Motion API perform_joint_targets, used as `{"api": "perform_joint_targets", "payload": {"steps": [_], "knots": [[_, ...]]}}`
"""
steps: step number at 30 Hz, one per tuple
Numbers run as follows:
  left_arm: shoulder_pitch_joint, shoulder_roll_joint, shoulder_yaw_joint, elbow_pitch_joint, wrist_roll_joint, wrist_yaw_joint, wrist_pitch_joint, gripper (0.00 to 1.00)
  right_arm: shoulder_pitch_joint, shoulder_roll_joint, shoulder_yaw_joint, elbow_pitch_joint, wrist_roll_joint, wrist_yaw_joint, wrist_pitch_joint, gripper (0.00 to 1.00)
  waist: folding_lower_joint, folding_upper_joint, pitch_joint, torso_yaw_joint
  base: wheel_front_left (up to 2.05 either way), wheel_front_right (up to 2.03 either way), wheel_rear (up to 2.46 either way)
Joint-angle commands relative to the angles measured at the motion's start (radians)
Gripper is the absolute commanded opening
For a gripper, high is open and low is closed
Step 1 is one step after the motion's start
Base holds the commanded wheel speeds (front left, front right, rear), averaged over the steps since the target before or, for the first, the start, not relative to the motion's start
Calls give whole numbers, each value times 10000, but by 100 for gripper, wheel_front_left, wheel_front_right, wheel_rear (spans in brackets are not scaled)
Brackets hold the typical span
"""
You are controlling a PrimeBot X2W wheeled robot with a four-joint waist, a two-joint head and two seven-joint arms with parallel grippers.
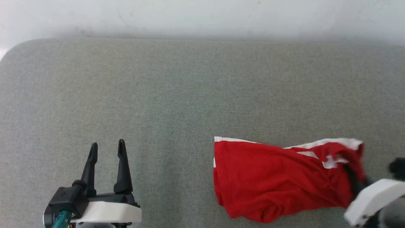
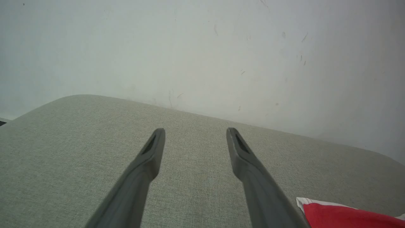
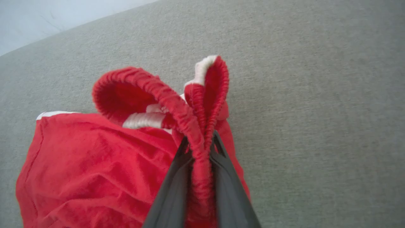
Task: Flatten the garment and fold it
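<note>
red shorts bunched at 4 o'clock on a grey woven pad point(image 1: 190, 95), pinched at the waist.

the garment point(image 1: 269, 180) is soft, creased red cloth with white side stripes. its ruched elastic waistband point(image 3: 152, 85) stands up in two loops, clamped between the right gripper point(image 3: 202, 141) and its dark tapered fingers. the left gripper point(image 1: 107, 148), at 7 o'clock, spreads its smooth fingers over bare weave, holding nothing. in the head view the right fingers are blurred behind cloth, and the pale forearm point(image 1: 373, 196) is cut off by the edge.
</note>
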Motion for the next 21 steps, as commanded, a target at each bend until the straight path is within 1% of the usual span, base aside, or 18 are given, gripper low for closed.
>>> {"api": "perform_joint_targets", "payload": {"steps": [1,8,13,17,21], "knots": [[87,-45,-13,50,-22,-72,-45,100,122,11,147,-82,93,-17,25,0,1,0,-42,1,0,0,0],[74,-86,-105,256,-154,-157,-45,100,482,11,2318,-667,870,-17,166,0,1,0,-143,55,0,0,0],[-4,-144,-185,376,-226,-203,-45,100,5,11,3360,-839,1129,-17,40,0,1,0,-48,163,0,0,0],[-134,-192,-191,429,-276,-233,-45,100,-509,11,3984,-590,1217,-17,-41,0,1,0,132,282,0,0,0],[-295,-270,-240,514,-266,-274,-45,100,-949,11,4441,110,1259,-17,-70,0,1,0,296,428,0,0,0]]}}
